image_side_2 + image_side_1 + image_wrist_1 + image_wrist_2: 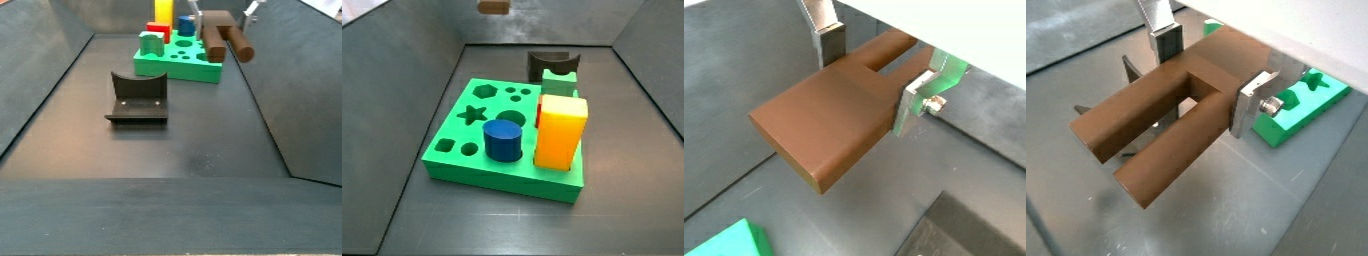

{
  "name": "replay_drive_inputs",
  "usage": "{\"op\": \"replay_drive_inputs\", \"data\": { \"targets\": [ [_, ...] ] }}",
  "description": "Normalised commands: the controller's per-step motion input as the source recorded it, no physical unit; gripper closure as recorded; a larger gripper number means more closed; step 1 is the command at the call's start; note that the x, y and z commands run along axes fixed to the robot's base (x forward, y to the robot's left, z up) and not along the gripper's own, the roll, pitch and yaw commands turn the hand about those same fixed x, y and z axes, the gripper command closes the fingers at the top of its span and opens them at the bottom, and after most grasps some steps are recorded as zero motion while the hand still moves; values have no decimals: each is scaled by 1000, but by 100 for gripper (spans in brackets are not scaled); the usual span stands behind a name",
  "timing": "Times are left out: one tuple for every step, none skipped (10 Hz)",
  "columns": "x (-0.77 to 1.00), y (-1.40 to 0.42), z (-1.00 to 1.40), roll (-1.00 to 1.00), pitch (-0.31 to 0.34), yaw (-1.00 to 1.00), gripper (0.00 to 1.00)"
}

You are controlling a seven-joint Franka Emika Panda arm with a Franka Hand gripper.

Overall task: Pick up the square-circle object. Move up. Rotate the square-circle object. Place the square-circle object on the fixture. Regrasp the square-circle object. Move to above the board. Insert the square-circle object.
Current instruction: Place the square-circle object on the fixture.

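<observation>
Dark-brown wood-like square-circle object (223,36), a two-pronged piece, is clamped in the gripper (871,70), held in the air above the desk's far right edge. Below, the bright-green board (489,135) sits near the dark notched fixture (138,97).

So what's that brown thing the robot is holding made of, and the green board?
The square-circle object, clamped in the gripper up in the air, looks like matte brown plastic, maybe printed: flat colour, no shine or wood grain. The board on the floor looks like bright-green plastic, smooth, with cleanly cut holes. Neither is certain.

The brown square-circle object (222,36) hangs, clamped in the end effector (225,22), beside the green board (181,62).
</observation>
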Motion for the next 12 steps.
{"op": "replay_drive_inputs", "data": {
  "targets": [
    [1000,-255,-65,78,274,55,100],
    [1000,-195,-47,89,207,40,100],
    [1000,-149,-31,95,181,33,100],
    [903,-103,-20,99,172,29,100],
    [797,-64,-8,103,166,27,100],
    [664,-30,-4,107,163,25,100],
    [568,-19,-2,109,167,27,100],
    [507,-16,5,111,171,28,100],
    [369,-14,6,114,180,28,100],
    [315,-11,5,116,179,29,100],
    [211,-11,0,120,174,31,100],
    [1000,-62,182,-1000,-151,11,100]
  ]
}}
